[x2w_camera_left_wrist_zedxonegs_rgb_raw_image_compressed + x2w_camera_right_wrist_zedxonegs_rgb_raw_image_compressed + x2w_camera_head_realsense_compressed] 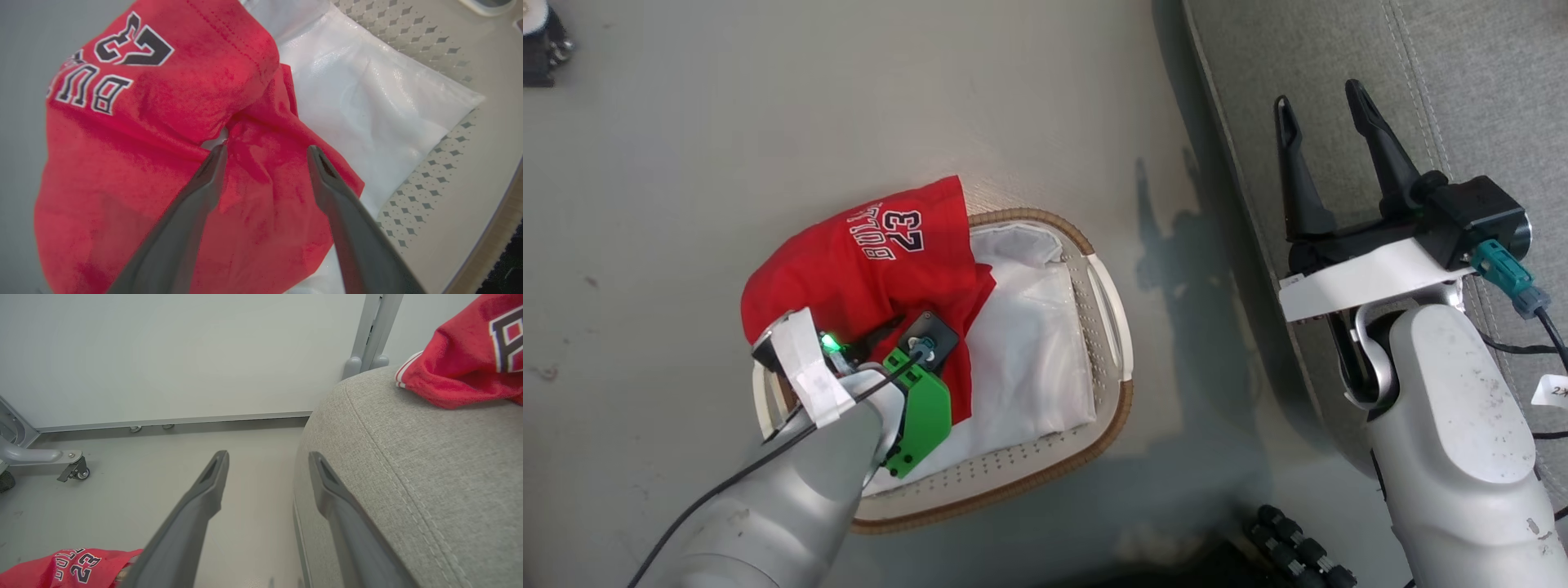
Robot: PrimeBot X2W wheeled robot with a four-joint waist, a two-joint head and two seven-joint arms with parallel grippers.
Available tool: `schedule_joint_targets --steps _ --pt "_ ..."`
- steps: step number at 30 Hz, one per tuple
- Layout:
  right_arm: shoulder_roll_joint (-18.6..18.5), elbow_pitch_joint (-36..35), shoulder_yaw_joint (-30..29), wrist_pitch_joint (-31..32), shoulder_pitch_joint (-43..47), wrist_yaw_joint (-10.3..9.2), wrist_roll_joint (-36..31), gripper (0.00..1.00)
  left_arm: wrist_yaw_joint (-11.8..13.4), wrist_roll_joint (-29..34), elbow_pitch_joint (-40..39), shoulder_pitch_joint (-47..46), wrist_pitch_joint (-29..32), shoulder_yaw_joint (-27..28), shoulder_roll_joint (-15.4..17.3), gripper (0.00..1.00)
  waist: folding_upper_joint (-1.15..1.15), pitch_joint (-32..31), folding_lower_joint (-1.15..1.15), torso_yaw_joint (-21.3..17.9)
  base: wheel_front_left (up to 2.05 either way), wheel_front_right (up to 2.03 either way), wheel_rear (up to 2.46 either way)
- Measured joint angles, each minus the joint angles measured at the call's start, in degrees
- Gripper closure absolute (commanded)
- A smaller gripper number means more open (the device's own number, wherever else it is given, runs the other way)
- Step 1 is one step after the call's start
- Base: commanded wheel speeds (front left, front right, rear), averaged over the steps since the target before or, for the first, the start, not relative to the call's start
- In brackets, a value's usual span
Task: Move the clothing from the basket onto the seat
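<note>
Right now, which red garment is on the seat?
The white-striped garment, lying on the grey seat. The "23" garment hangs over the basket rim instead.

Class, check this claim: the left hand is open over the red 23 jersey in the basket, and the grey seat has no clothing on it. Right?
No: the right wrist view shows a red striped garment lying on the grey seat. The left hand is open over the 23 jersey in the basket.

Striped garment (457, 367), ahead-right of right gripper (268, 457): cropped by frame edge, lettering unreadable. Left forearm (792, 498) hides basket (1112, 327) rim beneath it.
</note>
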Motion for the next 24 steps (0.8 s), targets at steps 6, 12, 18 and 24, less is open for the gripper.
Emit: schedule_joint_targets --steps 6,12,18,24 --pt "-0.01 -0.87 0.86 0.0 -1.72 0.0 0.38 0.0 2.55 -0.21 1.92 -2.42 3.18 0.41 1.7 0.0 0.0 4.52 0.0 -2.13 0.0 0.0 0.0" --pt "0.0 -1.48 1.65 0.0 -1.99 0.0 0.43 0.0 5.67 -1.54 2.69 -2.83 8.25 1.24 2.44 0.0 0.0 7.69 0.0 -3.66 0.0 0.0 0.0" --pt "0.01 -1.63 2.23 0.0 -1.99 0.0 0.69 0.0 5.9 -3.58 2.92 -2.54 10.73 2.38 1.89 0.0 0.0 9.34 0.0 -4.66 0.0 0.0 0.0" --pt "0.01 -1.66 2.33 0.0 -1.99 0.0 1.19 0.0 5.84 -4.74 3.02 -2.22 12.8 2.53 1.56 1.0 0.0 10.06 0.0 -5.28 0.0 0.0 0.0"
